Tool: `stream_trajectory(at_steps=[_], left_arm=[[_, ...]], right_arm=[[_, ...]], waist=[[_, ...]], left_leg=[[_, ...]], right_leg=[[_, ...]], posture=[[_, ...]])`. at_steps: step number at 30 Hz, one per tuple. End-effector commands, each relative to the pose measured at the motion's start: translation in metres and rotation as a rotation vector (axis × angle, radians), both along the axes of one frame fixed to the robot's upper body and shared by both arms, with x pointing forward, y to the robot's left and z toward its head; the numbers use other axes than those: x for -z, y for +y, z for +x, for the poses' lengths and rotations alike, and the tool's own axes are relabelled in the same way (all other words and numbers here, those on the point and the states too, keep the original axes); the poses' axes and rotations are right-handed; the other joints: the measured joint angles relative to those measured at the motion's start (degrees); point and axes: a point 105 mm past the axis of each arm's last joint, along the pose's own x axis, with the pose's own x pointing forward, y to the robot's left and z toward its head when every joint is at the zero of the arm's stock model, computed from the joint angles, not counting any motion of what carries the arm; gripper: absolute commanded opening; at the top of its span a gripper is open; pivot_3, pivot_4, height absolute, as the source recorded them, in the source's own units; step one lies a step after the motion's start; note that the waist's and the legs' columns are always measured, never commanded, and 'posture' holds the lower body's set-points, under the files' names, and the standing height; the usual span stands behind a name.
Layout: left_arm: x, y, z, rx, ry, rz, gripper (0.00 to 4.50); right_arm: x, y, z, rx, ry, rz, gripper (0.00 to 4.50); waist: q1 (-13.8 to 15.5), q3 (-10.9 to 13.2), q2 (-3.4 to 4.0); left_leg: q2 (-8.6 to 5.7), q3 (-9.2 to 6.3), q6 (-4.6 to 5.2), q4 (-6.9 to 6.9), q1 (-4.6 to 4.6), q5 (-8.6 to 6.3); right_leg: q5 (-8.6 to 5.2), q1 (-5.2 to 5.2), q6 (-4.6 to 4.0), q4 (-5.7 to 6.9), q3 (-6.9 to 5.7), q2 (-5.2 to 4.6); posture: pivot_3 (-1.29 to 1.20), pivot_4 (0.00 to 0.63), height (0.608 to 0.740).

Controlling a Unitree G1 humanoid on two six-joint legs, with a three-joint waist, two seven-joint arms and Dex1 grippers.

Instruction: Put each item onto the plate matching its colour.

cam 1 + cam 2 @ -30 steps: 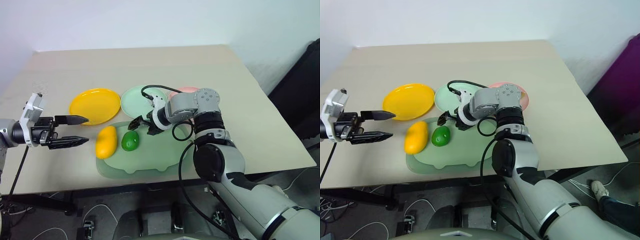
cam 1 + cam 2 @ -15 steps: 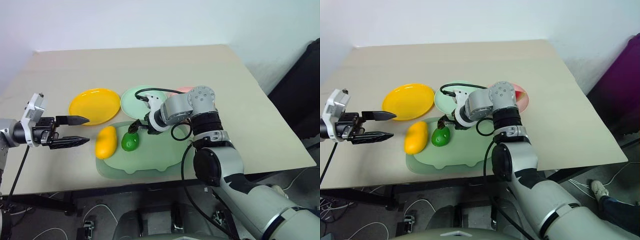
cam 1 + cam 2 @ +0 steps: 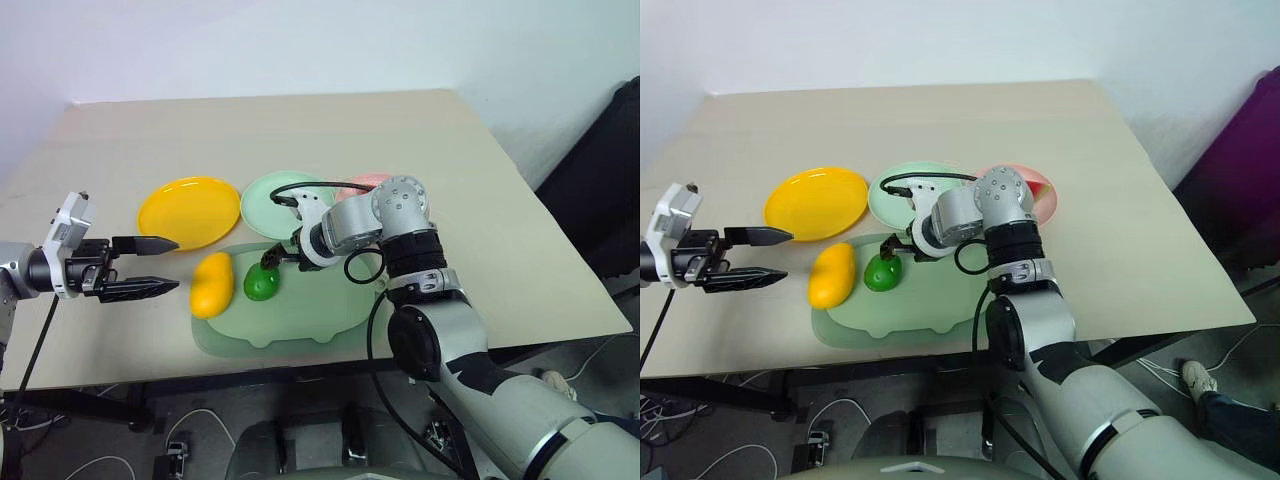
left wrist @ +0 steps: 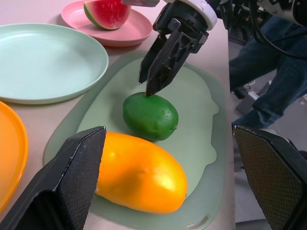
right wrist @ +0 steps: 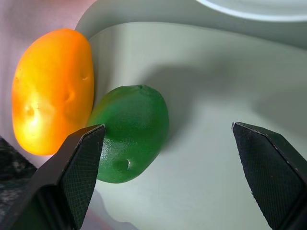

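Pale green mat with tab, nearest the robot: soft, flat, matte, bearing 2 items side by side. Yellow mango — oblong, smooth, faintly dimpled skin; not yet on its plate. Green fruit — glossy, egg-shaped, hard-looking plastic; lies just beside the mango, almost touching it. Right gripper: within the last second it has barely moved, hovering just above the fruit's far end, black fingers spread wide with nothing between them; judged to be lining up a pick of the green fruit, the next item to sort. Left gripper: jaws parted, empty, unmoved, level beside the table's left edge. Beyond the mat, 3 round shallow plastic plates in a row: yellow plate, bare; mint green plate, bare; pink plate, already carrying the watermelon wedge — 1 of 3 done.
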Motion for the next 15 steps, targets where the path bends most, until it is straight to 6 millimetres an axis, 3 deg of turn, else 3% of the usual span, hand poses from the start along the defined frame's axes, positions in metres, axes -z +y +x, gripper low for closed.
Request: stream_trajectory(at_steps=[1,15], left_arm=[[-0.016,0.000,0.000,0.011,-0.057,0.009,4.50],[-0.016,-0.003,0.006,0.021,-0.054,0.004,4.50]], right_arm=[[-0.002,-0.011,0.005,0.001,-0.042,-0.041,4.48],[-0.005,-0.056,0.019,0.019,-0.086,-0.112,4.48]], waist=[[0.0,0.0,0.00],[0.1,0.0,0.01]], left_leg=[[0.00,0.00,0.00,0.00,0.00,0.00],[-0.08,0.06,0.01,-0.04,-0.01,0.00]], right_leg=[[0.00,0.00,0.00,0.00,0.00,-0.01],[0.00,0.02,0.00,-0.02,-0.10,0.05]], posture=[[0.00,0.150,0.740],[0.00,0.150,0.740]])
